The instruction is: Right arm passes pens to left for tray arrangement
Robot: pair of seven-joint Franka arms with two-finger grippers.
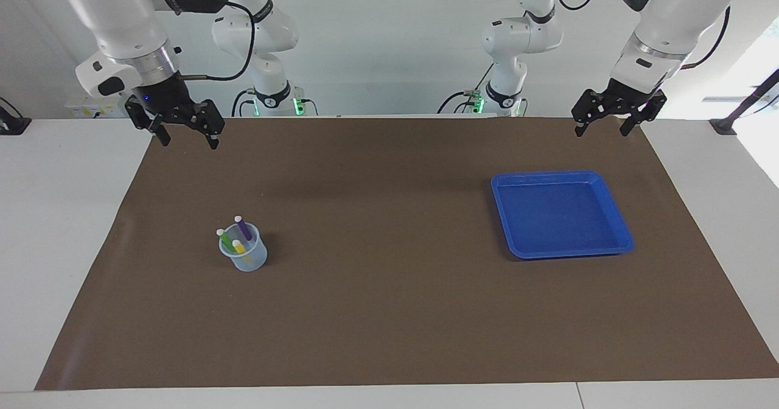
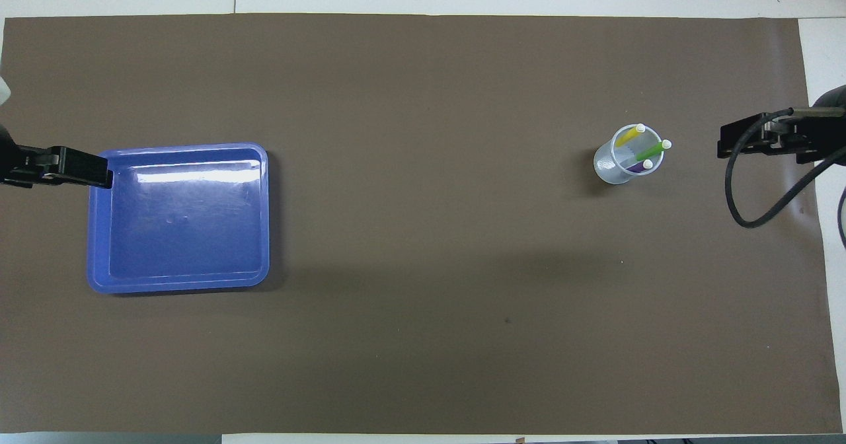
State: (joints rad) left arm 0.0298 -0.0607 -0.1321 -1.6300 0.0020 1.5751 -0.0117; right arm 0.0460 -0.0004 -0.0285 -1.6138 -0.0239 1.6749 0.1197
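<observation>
Pens (image 1: 238, 236) stood in a pale cup (image 1: 244, 258) on the brown mat (image 1: 389, 311), toward my right arm's end of the surface. Above the mat's edge, my right gripper (image 1: 185, 137) hung wide open, holding nothing. My left gripper (image 1: 601, 129) hung likewise, empty, over the mat near the blue tray (image 1: 616, 214).

Showing as glossy, smooth plastic: square bright blue tray (image 2: 178, 279), catching glare. Looking translucent and smooth: small pale-blue plastic cup (image 1: 246, 262). Lying matt and paper-like underneath: brown table mat (image 1: 389, 311).
</observation>
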